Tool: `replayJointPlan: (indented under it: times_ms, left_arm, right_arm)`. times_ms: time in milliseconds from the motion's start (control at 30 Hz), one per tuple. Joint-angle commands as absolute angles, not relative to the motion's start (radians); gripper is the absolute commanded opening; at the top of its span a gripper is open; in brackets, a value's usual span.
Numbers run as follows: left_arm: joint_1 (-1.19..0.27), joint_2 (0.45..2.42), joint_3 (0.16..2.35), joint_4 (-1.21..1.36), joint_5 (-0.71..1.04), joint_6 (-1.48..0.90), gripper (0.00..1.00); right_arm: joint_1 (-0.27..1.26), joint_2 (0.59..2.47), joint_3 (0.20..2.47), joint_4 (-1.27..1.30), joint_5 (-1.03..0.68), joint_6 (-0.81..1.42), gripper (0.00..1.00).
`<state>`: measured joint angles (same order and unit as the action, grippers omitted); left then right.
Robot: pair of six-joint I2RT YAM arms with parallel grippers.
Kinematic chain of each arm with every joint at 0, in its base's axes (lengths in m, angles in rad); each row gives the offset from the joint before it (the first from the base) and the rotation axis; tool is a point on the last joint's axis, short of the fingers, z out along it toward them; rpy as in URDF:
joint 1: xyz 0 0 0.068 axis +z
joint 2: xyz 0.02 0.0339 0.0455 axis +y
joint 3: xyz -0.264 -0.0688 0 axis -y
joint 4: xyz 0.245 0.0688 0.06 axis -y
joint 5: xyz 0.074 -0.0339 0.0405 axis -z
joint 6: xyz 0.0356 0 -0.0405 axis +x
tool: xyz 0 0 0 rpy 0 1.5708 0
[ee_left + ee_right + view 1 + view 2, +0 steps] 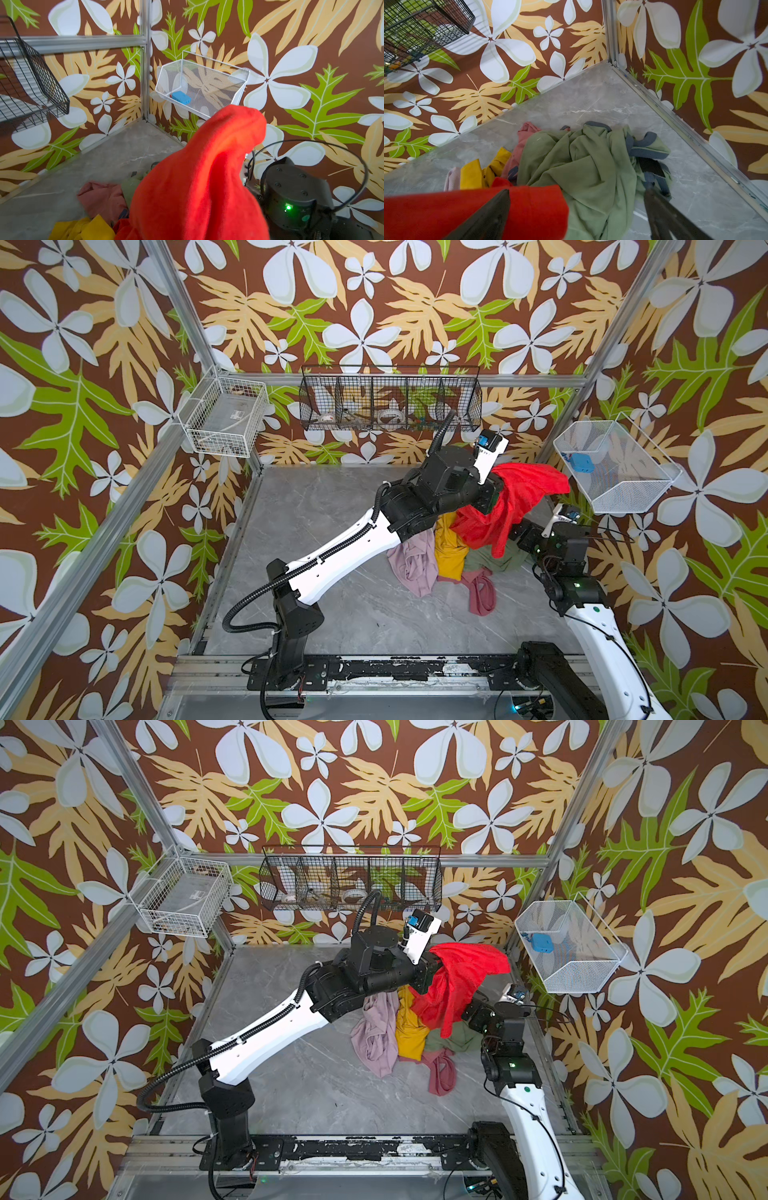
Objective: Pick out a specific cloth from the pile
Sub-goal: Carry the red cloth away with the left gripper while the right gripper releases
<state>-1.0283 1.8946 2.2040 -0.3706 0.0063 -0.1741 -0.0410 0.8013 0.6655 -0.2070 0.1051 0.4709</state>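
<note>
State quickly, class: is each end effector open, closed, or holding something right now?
Left end effector: closed, holding the red cloth, which drapes over it.
Right end effector: open, holding nothing.

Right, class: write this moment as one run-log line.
left fingers: hidden, shut on red cloth, raised above pile | right fingers: open, near pile

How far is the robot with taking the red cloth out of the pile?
Done: the red cloth is lifted off the table, hanging from the shut left gripper. In hand: its lower folds hang over the pile, and the right gripper is open, holding nothing. Left: probably to carry it clear of the pile and set it down apart.
</note>
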Motion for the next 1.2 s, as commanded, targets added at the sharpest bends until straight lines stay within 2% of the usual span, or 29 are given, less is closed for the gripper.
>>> replayJointPlan:
  times_ms: [0, 500, 767, 1000, 1167]
  left_arm:
    - [-1.028, 1.896, 2.25, -0.329, -0.011, -0.135, 0.0]
    - [-1.028, 1.862, 2.356, -0.305, -0.206, -0.005, 0.0]
    - [-1.028, 1.838, 2.362, -0.197, -0.214, 0.03, 0.0]
    - [-1.028, 1.884, 2.451, -0.144, -0.191, 0.052, 0.0]
    - [-1.028, 1.851, 2.419, -0.131, -0.299, 0.111, 0.0]
  right_arm:
    - [-0.042, 0.795, 0.642, -0.158, 0.087, 0.485, 1.0]
    - [-0.042, 0.846, 0.508, -0.012, -0.057, 0.552, 0.99]
    - [-0.042, 0.902, 0.442, 0.108, -0.157, 0.598, 0.98]
    - [-0.042, 0.946, 0.414, 0.149, -0.199, 0.611, 0.96]
    - [-0.042, 0.948, 0.418, 0.153, -0.199, 0.607, 0.95]
